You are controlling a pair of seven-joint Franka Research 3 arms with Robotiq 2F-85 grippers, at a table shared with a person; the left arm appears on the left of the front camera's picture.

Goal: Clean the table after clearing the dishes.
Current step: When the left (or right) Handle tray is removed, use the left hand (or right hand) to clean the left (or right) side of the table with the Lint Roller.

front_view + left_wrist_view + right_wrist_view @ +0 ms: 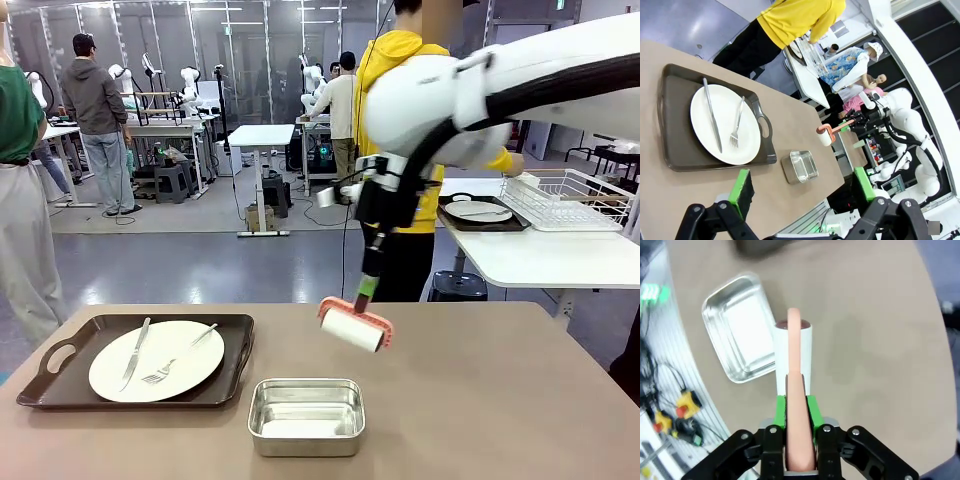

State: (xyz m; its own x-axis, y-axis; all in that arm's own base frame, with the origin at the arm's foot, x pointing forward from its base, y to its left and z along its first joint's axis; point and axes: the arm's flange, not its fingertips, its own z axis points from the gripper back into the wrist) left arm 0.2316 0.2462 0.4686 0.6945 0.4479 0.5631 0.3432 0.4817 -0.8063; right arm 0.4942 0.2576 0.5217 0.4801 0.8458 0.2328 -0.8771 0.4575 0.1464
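Now: right gripper (pixel 367 288) clenched on the lint roller (pixel 355 326) by its pink handle, roll held low over the table (pixel 480 400), presumably ready for wiping. Left gripper (pixel 802 186) spread, empty. One plate (pixel 170 365) sits uncleared on its tray (pixel 40 385), table's left.

Pretty bright and even all round, ceiling strip lights (pixel 225 9) doing the work, so shadows on the worktop (pixel 480 400) are soft. Steel pan (pixel 740 325) just beside the right pincer (pixel 796 412) glares white. Stuff farther out past that pincer goes blurry, and the left wrist shot bends hard at its edges.
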